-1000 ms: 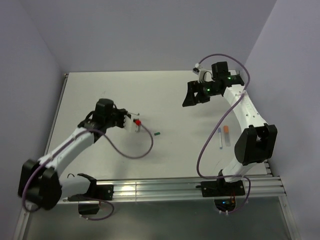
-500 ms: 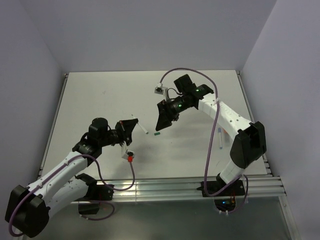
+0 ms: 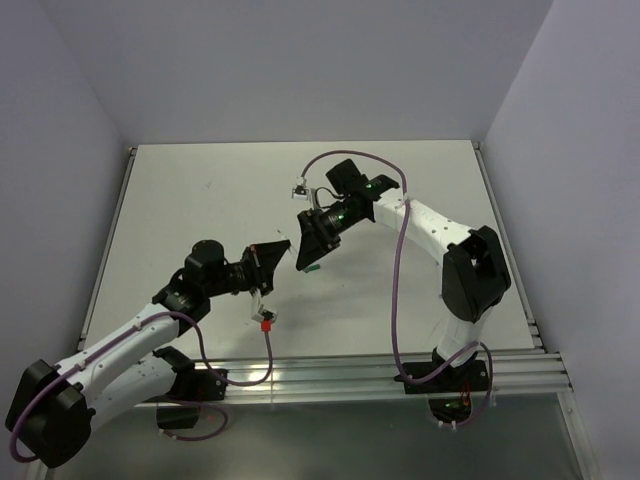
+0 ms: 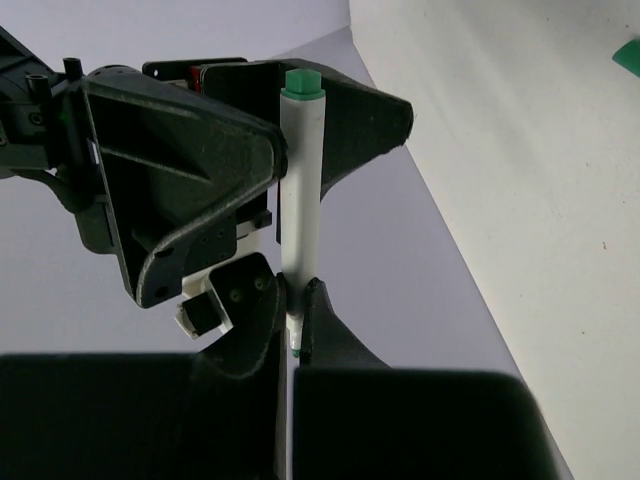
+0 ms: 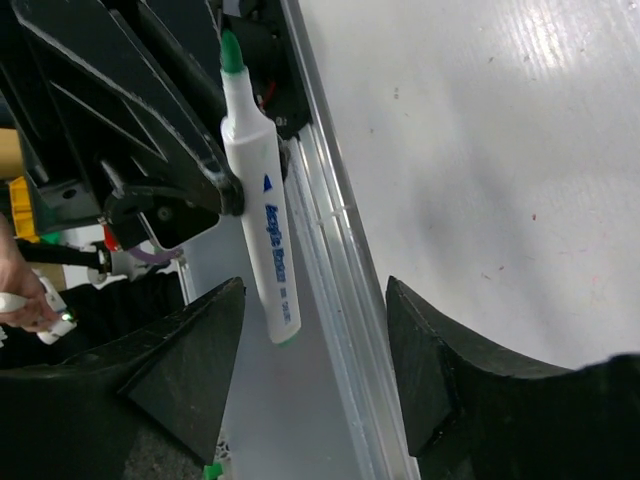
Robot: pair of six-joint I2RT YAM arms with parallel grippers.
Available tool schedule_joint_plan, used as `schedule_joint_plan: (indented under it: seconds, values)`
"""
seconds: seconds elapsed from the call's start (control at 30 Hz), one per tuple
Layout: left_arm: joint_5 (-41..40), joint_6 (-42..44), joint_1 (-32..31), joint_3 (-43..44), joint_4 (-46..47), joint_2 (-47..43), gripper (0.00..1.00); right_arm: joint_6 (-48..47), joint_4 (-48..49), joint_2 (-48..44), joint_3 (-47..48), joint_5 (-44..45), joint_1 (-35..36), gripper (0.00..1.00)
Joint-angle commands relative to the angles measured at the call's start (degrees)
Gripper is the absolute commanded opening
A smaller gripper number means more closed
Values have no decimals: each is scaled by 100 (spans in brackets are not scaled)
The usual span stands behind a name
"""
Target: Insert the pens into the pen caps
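Note:
My left gripper [image 4: 297, 290] is shut on a white pen [image 4: 300, 200] near its green writing tip, with the green butt end pointing away towards the right gripper. In the right wrist view the same pen [image 5: 265, 220] hangs from the left gripper's fingers [image 5: 150, 120], its butt end near the left of my open, empty right gripper [image 5: 310, 370]. In the top view the left gripper [image 3: 281, 251] and right gripper [image 3: 306, 250] face each other closely over the table. A dark green cap [image 3: 313, 268] lies just below them, and also shows in the left wrist view [image 4: 630, 55]. No blue cap shows.
The white table [image 3: 200, 200] has an aluminium rail [image 3: 330, 375] along its near edge. Purple cables loop from both wrists. The right arm's forearm [image 3: 470, 270] covers the table's right side where other pens lay.
My right gripper has swung from the far right down and left to face the left gripper. My left gripper has moved nearer and turned, still holding the pen, which now points at the right gripper.

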Motion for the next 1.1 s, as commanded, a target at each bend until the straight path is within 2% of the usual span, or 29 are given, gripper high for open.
schedule_joint_plan:
  seconds: [0.0,0.17,0.2,0.23,0.3,0.33,0.37,0.4,0.43,0.47,0.5,0.57,0.63,0.73,0.83,0.87,0.9,0.93,0.97,1.0,1.03,1.07]
  values:
    - [18,854,-87,-35,348,57,0,255,285,15,278,-344,54,65]
    - [-79,758,-140,-26,472,145,0,291,338,33,199,-467,72,50]
    - [-79,749,-140,-18,472,145,0,282,355,24,164,-493,72,43]
    - [-79,749,-140,-18,480,154,0,282,364,24,147,-502,80,43]
    - [-87,740,-140,-35,507,163,0,282,373,-2,103,-537,81,31]
    - [-96,731,-149,-53,533,172,0,273,381,-2,102,-555,81,17]
    - [-122,714,-149,-61,568,198,2,264,382,-11,94,-573,81,10]
    - [-123,688,-149,-70,603,198,7,273,390,-20,85,-573,81,2]
    - [-131,644,-149,-88,656,215,13,282,390,-20,76,-547,81,0]
    - [-166,539,-158,-88,700,216,33,264,390,-63,67,-546,72,0]
    - [-184,468,-149,-62,648,224,44,273,390,-81,50,-546,72,0]
    - [-219,171,-149,79,368,155,63,282,399,-151,50,-485,2,0]
    - [-325,3,-158,289,16,49,71,282,399,-230,24,-485,-190,0]
    - [-386,-787,-158,754,-739,-232,72,265,408,-397,-55,-380,-542,0]
    - [-395,-2016,-158,1571,-1916,-259,71,194,399,-547,-126,-125,-1166,0]
    - [-395,-2811,-158,1826,-2197,-50,72,168,399,-626,-143,-37,-1489,0]
    - [-430,-3115,-158,2437,-3149,161,73,159,399,-670,-178,137,-1649,0]
    - [-526,-3318,-167,2791,-3637,433,73,159,390,-714,-196,200,-1807,0]
    - [-588,-4147,-193,3143,-3990,1123,73,159,390,-801,-249,236,-2096,0]
    - [-615,-4643,-228,4008,-4463,1556,72,159,399,-863,-284,210,-2238,0]
    - [-450,-5117,-254,4513,-5294,2030,69,2,390,-925,-328,201,-2362,0]
    - [-344,-6001,-246,5022,-5825,3027,63,-8,390,-1073,-424,253,-2467,0]
